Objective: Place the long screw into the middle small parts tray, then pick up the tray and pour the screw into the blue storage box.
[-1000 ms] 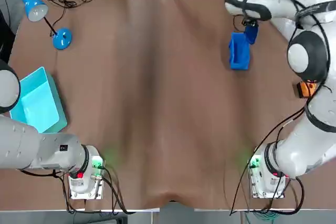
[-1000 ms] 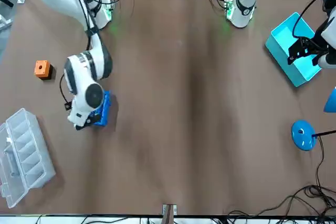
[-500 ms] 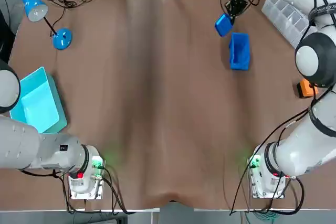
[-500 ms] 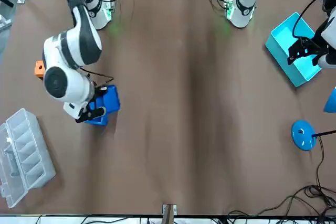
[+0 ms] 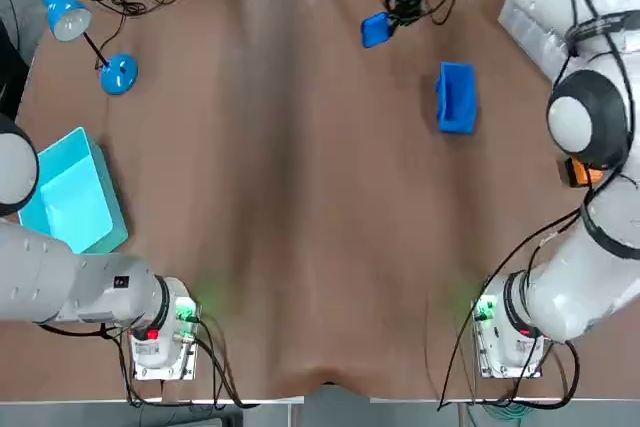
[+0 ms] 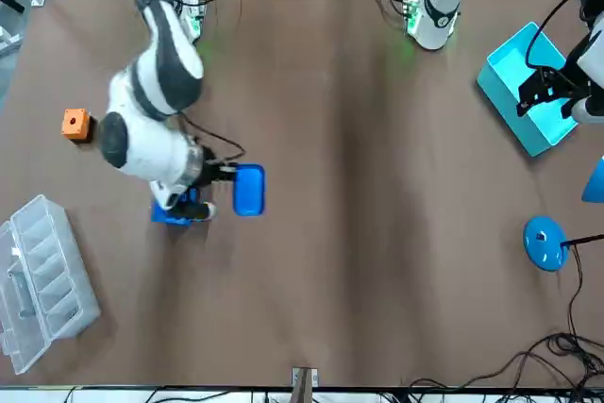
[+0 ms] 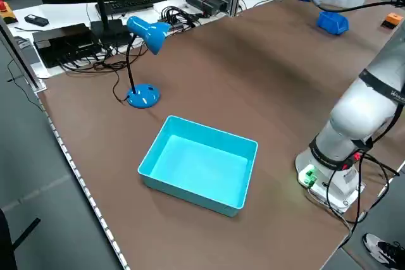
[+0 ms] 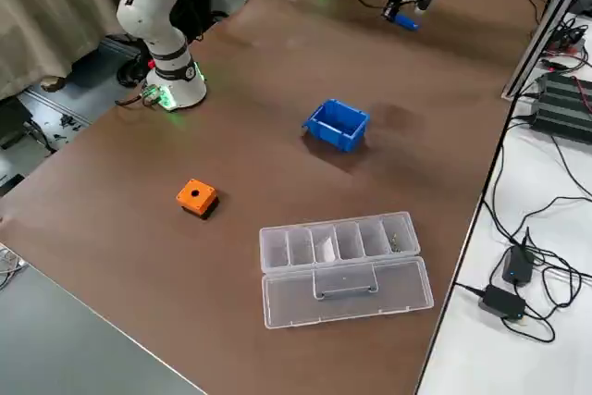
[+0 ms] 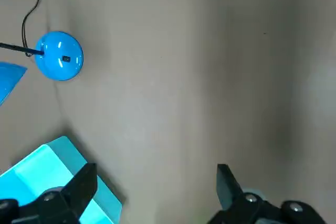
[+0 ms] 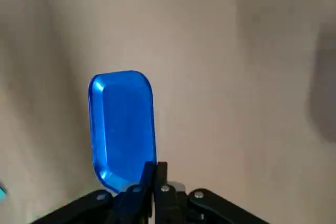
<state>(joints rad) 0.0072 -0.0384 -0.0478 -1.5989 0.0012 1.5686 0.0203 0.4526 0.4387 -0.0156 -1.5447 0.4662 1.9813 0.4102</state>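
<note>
We see the right gripper (image 5: 389,18) out over the far side of the table (image 5: 300,207), its two fingers pressed together on the short rim of the small blue tray (image 5: 375,30). In the right wrist view the right gripper (image 10: 156,168) pinches the tray (image 10: 123,124) at its near end, and the tray reaches straight out from the fingertips with its hollow face towards the camera. The front view shows the same grip (image 6: 226,175), the tray (image 6: 249,190) sticking out past the arm's wrist.

The blue storage box (image 5: 456,97) stands on the table well apart from the tray, nearer the robot and further to its right. From the front, part of the box (image 6: 175,213) is hidden behind the arm. We cannot make out the long screw in any view.

A clear compartment case (image 8: 342,265) lies open near the far right corner, with an orange block (image 8: 196,196) closer to the robot along the right edge.

The left gripper (image 9: 156,171) hangs idle at the table's left side, above the near edge of the teal bin (image 9: 29,174), its fingers spread wide around nothing. A blue desk lamp (image 5: 118,74) stands beyond the bin, near the far left corner.
</note>
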